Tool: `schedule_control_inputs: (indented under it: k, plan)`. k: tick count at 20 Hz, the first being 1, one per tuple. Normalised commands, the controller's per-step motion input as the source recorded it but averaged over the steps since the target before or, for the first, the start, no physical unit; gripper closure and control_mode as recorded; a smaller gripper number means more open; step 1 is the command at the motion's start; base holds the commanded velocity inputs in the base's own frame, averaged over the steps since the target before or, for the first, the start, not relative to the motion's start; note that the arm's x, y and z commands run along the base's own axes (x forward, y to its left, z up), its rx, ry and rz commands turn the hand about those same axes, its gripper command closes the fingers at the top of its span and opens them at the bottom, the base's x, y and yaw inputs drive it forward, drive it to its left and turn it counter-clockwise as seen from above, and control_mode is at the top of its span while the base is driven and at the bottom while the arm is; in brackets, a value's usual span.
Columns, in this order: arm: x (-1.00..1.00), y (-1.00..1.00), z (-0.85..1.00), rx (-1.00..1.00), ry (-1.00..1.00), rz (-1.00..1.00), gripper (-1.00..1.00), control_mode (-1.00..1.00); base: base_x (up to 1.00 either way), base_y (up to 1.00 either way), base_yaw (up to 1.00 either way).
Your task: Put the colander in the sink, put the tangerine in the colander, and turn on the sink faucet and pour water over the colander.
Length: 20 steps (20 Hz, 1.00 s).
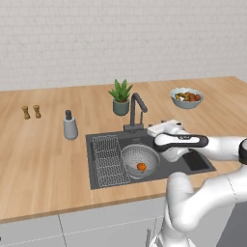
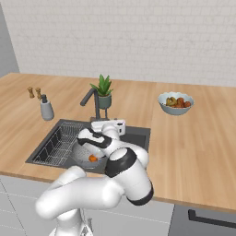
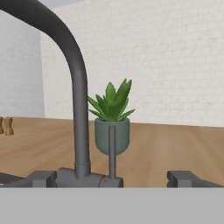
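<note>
The silvery perforated colander (image 1: 129,155) (image 2: 83,151) sits in the dark grey sink (image 1: 141,141) (image 2: 139,133), beside the wire rack (image 1: 108,159) (image 2: 57,143). The small orange tangerine (image 1: 141,167) (image 2: 92,158) lies inside the colander. The dark sink faucet (image 1: 136,108) (image 2: 94,103) (image 3: 78,109) rises at the basin's back edge. My gripper (image 1: 159,129) (image 2: 107,125) (image 3: 111,179) hovers low over the sink, right in front of the faucet's base. Its fingertips (image 3: 41,178) stand wide open. The faucet's thin upright lever (image 3: 112,148) stands between them, untouched.
A potted plant (image 1: 121,96) (image 2: 103,92) (image 3: 112,127) stands just behind the faucet. A grey soap dispenser (image 1: 70,126) (image 2: 46,109) and two small shakers (image 1: 31,112) (image 2: 34,92) are to the left. The fruit bowl (image 1: 186,97) (image 2: 175,103) is at the back right.
</note>
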Motion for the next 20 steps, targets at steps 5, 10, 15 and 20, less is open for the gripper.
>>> schedule_control_inputs:
  k: [5, 10, 15, 20]
  plan:
    - [0.46, 0.53, -0.16, 0.0, -0.05, -0.16, -1.0, -1.0, 0.0, 0.0, 0.0]
    - [0.32, 0.28, -0.12, 0.0, -0.07, -0.18, -1.0, -1.0, 0.0, 0.0, 0.0]
    - [0.2, 0.18, -0.19, 0.0, -0.07, -0.18, -1.0, -1.0, 0.0, 0.0, 0.0]
    - [0.07, 0.22, -0.21, 0.0, -0.05, -0.15, -1.0, -1.0, 0.0, 0.0, 0.0]
